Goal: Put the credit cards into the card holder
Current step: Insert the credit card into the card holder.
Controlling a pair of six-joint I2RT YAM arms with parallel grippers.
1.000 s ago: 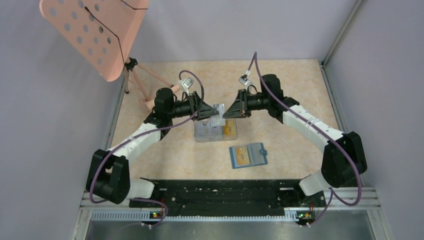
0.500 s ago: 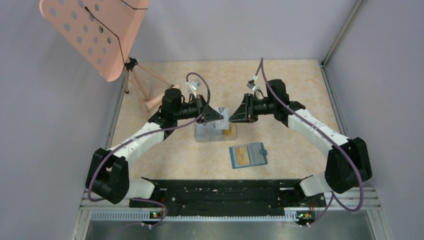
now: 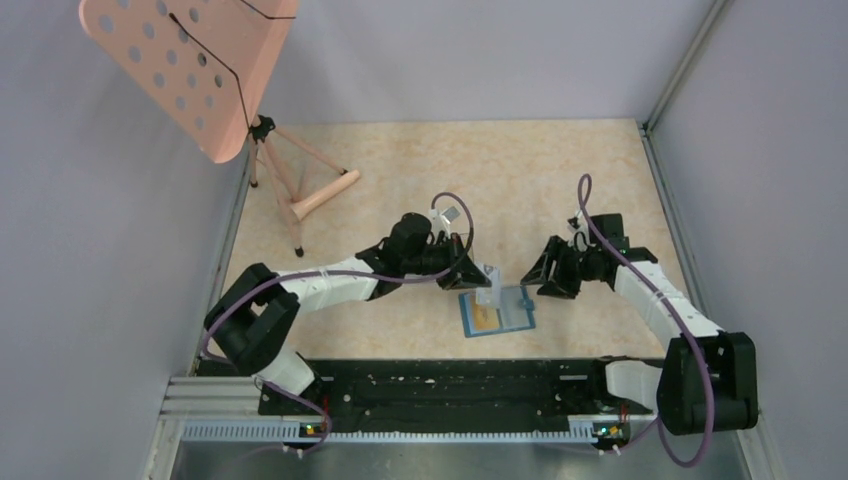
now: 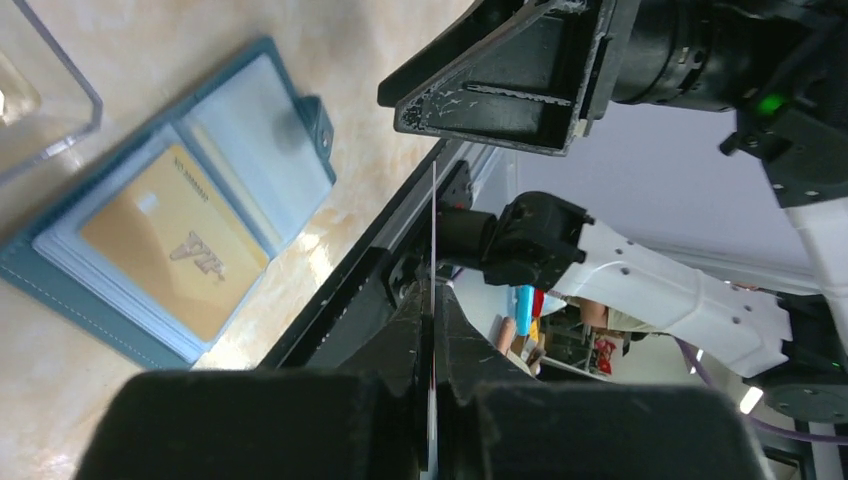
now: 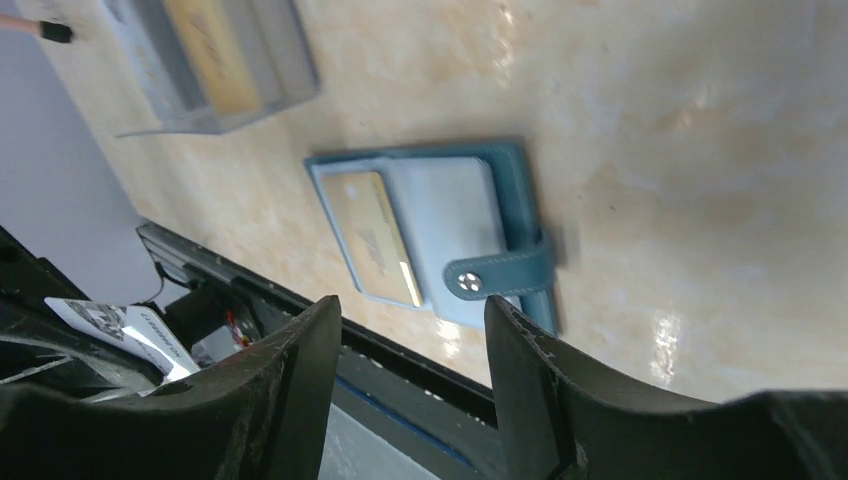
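Worktop point(image 3: 480, 170): I see a smooth beige surface with a marbled pattern.
Card holder point(image 3: 503, 312): a teal-blue folding wallet lies open and flat on the worktop between the two pincers. Its inside has paler blue pockets, and a rounded snap tab point(image 5: 500, 272) sticks out from one side.
Orange-yellow card point(image 3: 483, 318): a thin, glossy rectangle sits in the holder's left pocket.
Left pincer point(image 4: 432, 292): it is clamped on a whitish card point(image 3: 489, 284). From the wrist I see that card edge-on, as a hairline between the fingers.
Card to holder: from the top camera the gripped card stands upright over the holder's far edge. I cannot tell whether it touches.
Right pincer point(image 5: 410, 300): the jaws are parted with nothing between them. It is just to the right of the holder, near the tab side.
Clear box point(image 5: 200, 60): a see-through plastic box with compartments lies beyond the holder, with a boxed card point(image 5: 215, 50) of orange-yellow inside.
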